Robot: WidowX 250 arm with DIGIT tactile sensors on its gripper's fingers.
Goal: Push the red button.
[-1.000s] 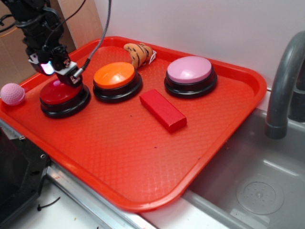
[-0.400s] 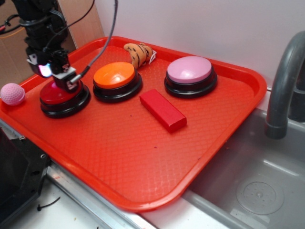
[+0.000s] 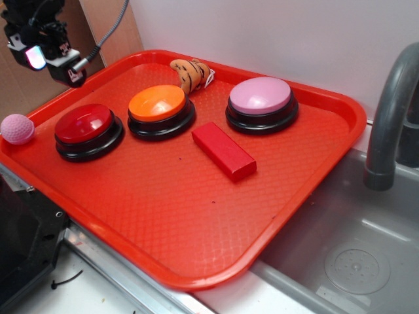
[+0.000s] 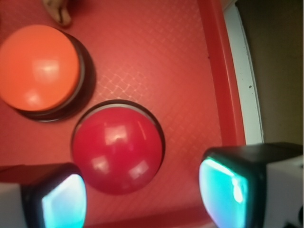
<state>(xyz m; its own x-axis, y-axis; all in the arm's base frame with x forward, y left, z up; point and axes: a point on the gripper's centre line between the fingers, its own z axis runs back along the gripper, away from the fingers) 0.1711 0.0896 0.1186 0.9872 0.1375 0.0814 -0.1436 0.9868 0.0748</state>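
Wrist shows gripper (image 4: pixel 145 192) spread above the red button (image 4: pixel 118 149).

Only the gripper hangs over the red button (image 3: pixel 84 124) near the tray's (image 3: pixel 196 216) left edge, though the orange button (image 3: pixel 157 103) crowds it just beside, and the pink ball (image 3: pixel 17 129) sits off the rim.

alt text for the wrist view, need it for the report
Looking straight down on a glossy red button on a red tray, framed by two gripper fingers with glowing teal pads, spread apart above it. An orange button sits beside it at upper left.
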